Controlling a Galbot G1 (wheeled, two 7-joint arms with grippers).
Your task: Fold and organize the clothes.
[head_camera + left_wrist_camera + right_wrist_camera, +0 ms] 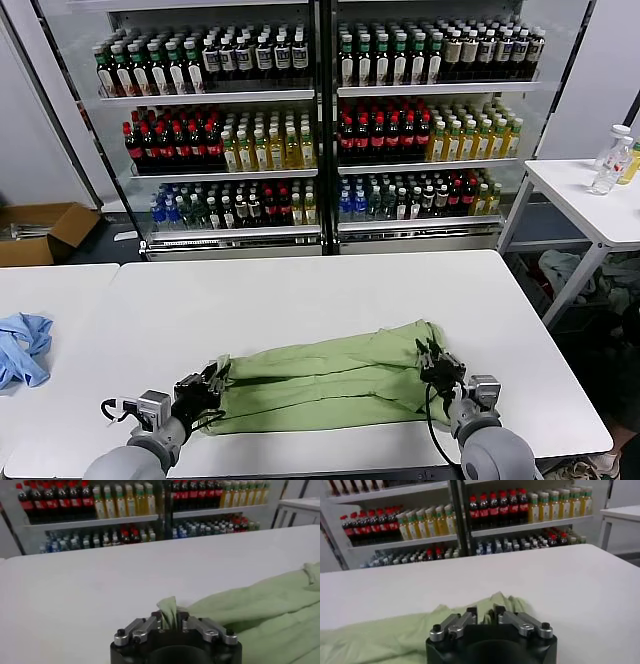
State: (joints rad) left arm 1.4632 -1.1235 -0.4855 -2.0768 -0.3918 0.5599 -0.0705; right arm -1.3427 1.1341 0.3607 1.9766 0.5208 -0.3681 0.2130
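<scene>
Green polo shirt bunched lengthwise on white table, left gripper pinching its left end, right gripper at its right end, grip unclear

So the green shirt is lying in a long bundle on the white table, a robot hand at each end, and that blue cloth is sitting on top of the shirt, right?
Not quite. The blue cloth is not on the green shirt; it lies apart on the neighbouring table at the robot's far left, as the head view shows. The rest holds: the shirt is a long bundle on the white table, with the left hand and right hand at its ends.
</scene>
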